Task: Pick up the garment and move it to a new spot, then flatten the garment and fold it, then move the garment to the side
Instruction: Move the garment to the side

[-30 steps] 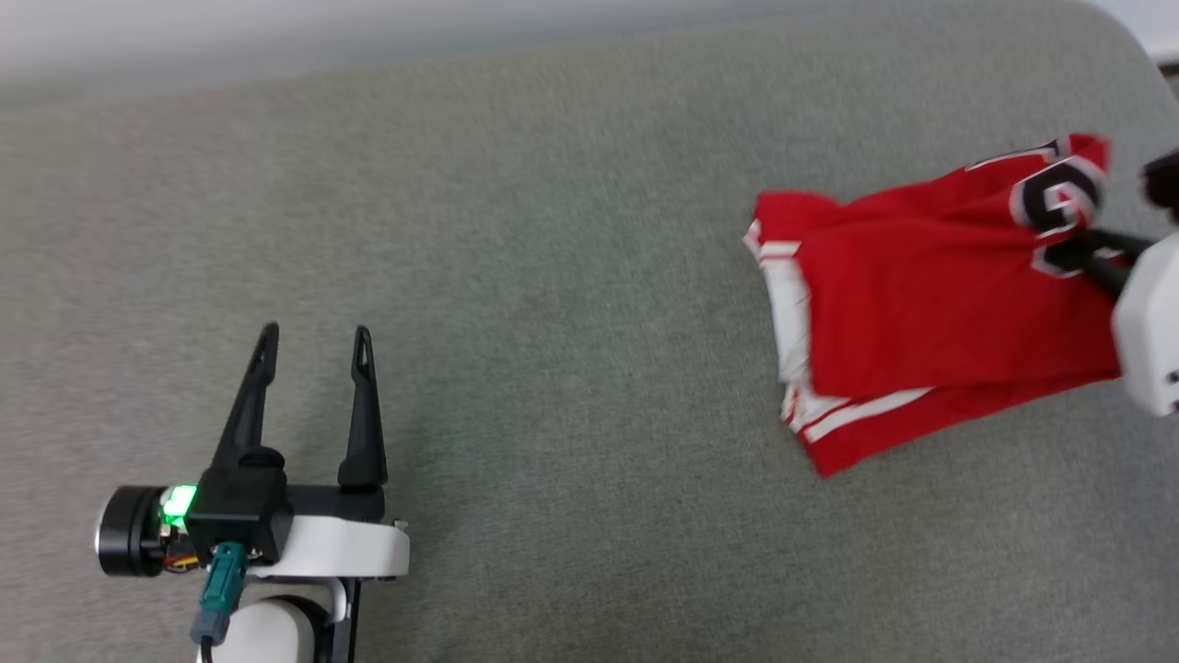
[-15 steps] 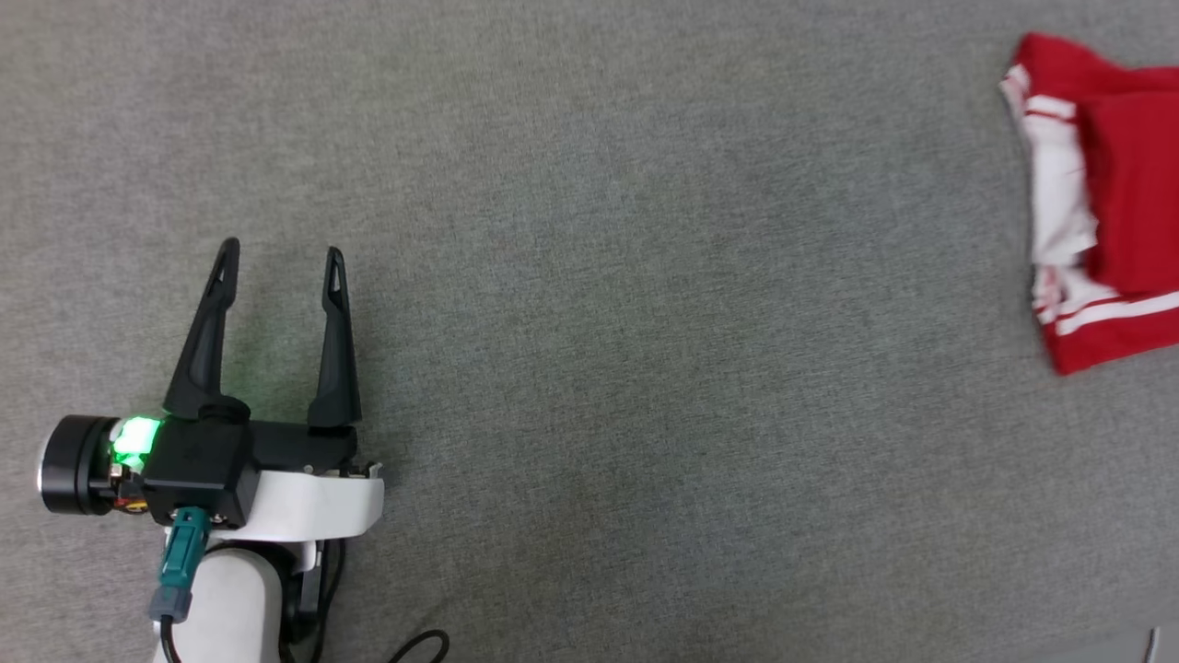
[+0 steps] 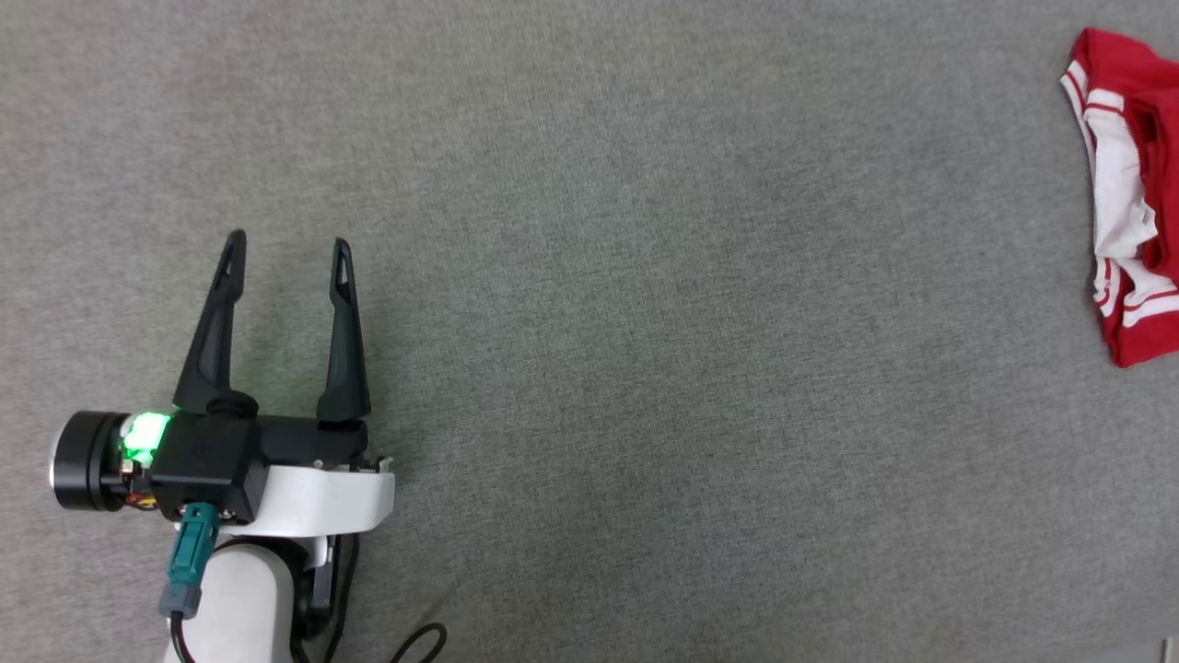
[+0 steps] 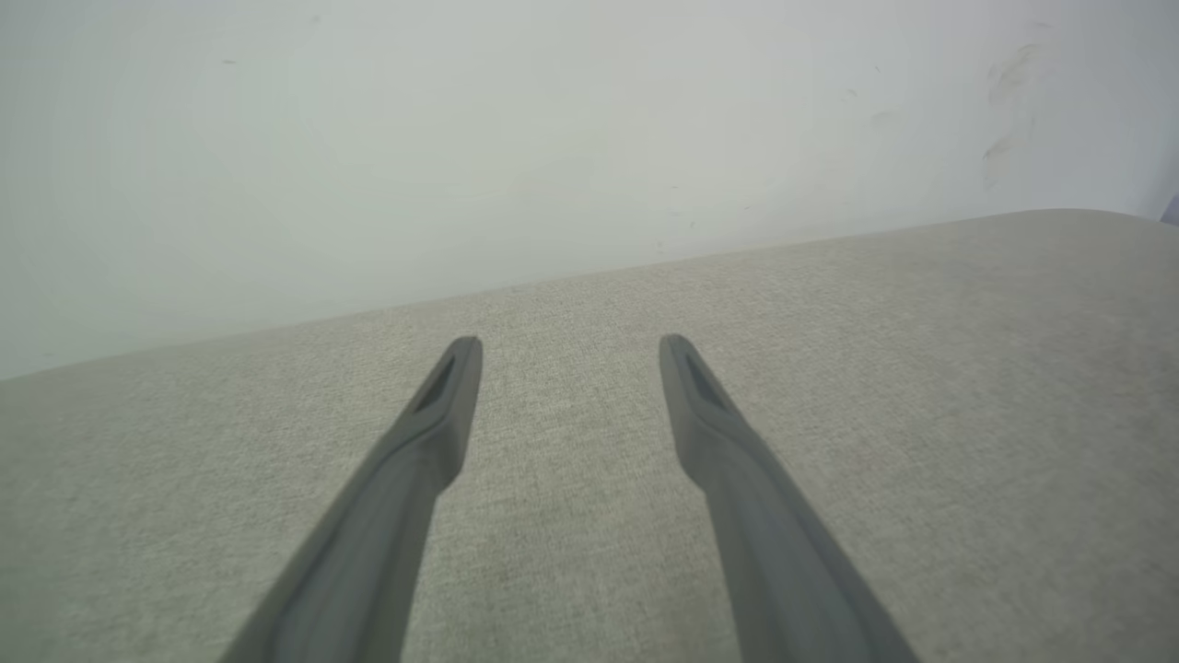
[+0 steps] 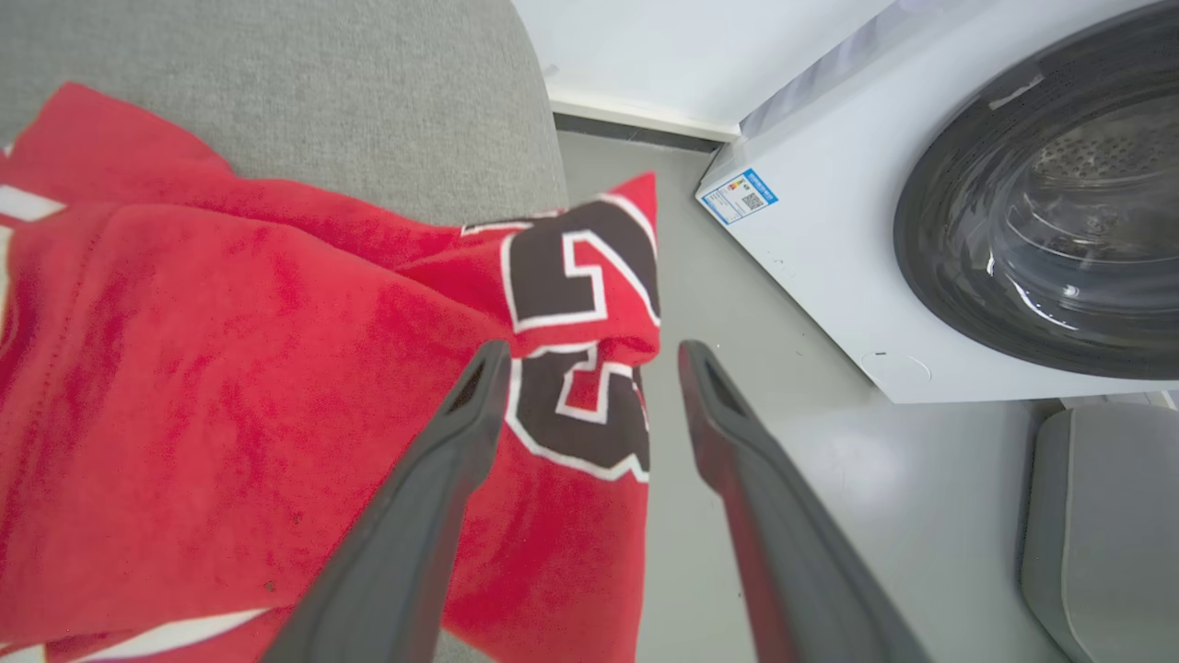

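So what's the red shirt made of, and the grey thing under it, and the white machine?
The shirt looks like soft, fuzzy cloth, probably knit; it creases and droops. The grey thing seems woven fabric, matte, with a fine speckled weave. The machine is smooth white metal or plastic, hard to tell which; its door looks like shiny dark glass.

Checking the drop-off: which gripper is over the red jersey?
The right gripper: its open fingers straddle the jersey edge; the left gripper hovers over grey upholstery.

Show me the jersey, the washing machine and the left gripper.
jersey (image 5: 184, 368): right wrist view, red body fabric.
washing machine (image 5: 820, 276): right wrist view, white front panel.
left gripper (image 3: 287, 241): head view, between its fingertips.
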Robot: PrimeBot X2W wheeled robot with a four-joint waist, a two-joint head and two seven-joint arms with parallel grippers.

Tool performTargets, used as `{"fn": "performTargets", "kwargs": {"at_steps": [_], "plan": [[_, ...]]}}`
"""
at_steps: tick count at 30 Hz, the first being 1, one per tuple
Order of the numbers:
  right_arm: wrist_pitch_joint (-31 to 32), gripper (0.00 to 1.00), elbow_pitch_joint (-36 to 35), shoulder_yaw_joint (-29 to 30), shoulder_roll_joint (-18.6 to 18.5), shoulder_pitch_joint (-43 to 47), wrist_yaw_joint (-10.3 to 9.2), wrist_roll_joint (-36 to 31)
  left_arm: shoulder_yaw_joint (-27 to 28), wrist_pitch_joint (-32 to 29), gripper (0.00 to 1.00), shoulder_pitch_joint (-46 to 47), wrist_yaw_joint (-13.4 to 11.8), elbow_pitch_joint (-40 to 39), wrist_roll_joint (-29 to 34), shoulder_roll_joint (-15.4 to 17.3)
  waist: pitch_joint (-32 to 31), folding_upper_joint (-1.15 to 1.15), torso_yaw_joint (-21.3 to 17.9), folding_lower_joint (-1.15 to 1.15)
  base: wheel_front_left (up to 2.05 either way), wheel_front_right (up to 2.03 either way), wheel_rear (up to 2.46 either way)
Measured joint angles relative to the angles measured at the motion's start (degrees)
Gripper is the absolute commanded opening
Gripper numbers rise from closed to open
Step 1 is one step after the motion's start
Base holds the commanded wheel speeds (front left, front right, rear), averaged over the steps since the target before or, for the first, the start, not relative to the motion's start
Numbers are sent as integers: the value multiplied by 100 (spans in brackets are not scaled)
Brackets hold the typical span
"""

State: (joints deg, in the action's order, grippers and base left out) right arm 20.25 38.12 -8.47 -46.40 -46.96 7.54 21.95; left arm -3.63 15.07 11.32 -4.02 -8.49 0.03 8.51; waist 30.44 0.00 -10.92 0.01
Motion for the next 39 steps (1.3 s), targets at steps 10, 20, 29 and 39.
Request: {"fn": "performTargets", "kwargs": {"at_steps": [10,20,29,39], "plan": [[-1414,100,-890,364,385,276,-1,-404,-34,0,100,-346,-104,213,-129,-142,-750,0,147,-1,0,0,0],[-2917,100,-2383,597,1666,1067,-1,-1000,-2,-1,100,-777,-155,491,-249,-242,-1564,0,622,-2,0,0,0],[-3476,100,-2900,390,2898,2097,-1,-1337,24,0,100,-1006,-145,719,-304,-320,-2112,0,1035,-2,0,0,0],[-3529,100,-2766,539,3640,3385,-1,-1229,97,0,100,-1276,-92,1015,-333,-338,-2612,0,1229,-2,0,0,0]]}}
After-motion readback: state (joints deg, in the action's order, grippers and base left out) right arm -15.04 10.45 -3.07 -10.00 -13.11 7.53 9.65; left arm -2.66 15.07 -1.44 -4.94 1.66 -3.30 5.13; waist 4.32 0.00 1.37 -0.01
